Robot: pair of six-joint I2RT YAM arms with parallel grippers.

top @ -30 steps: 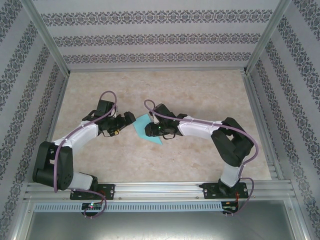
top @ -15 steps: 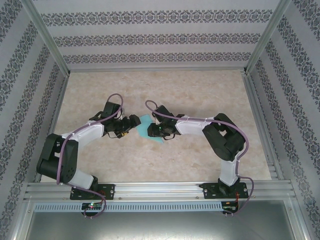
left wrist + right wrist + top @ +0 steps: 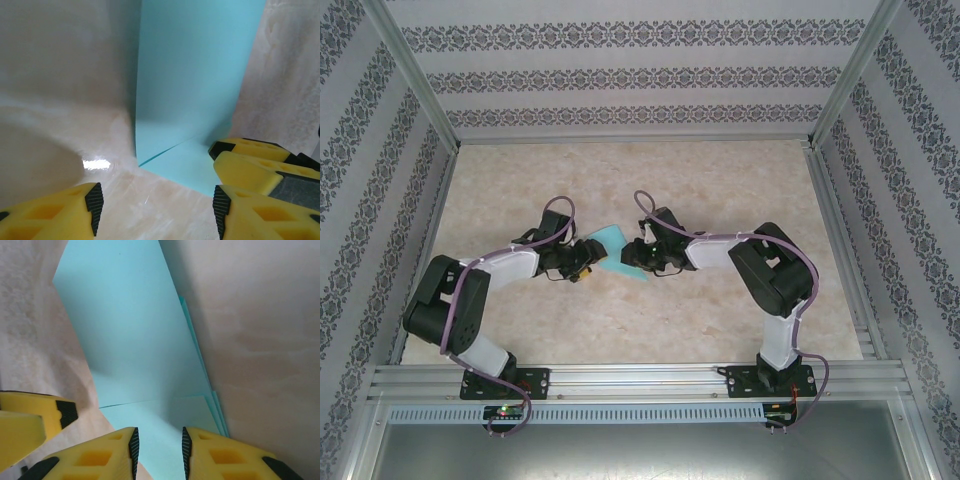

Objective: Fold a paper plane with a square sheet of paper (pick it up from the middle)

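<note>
Patterned wallpaper (image 3: 620, 75) lines the enclosure on three sides, and a beige marbled tabletop (image 3: 720, 190) is bounded by an aluminium frame (image 3: 640, 378).

The square sheet of paper (image 3: 610, 243) is found near the middle of the tabletop, between the two arms. It is part-folded. One portion lies flat and the other is folded over nearly flat upon it, as is shown in both wrist views. No paper plane is yet formed.

The left jaws are placed at the sheet's 9 o'clock side and are held wide apart, with nothing between them. The right jaws are placed at its 3 o'clock side and set narrow, with a clear gap over the flat portion. Whether the paper is pressed by them cannot be told.

The step in hand is judged to be the pressing-down of the folded flap, early in the task. It is recommended that the flat portion be pinned by the right jaws while the flap is held down near its free edge by the left jaws. Edges should be matched before the crease is pressed, and the press should be run along the fold from one end. A skewed fold or a dragged sheet is the risk to be guarded against.
</note>
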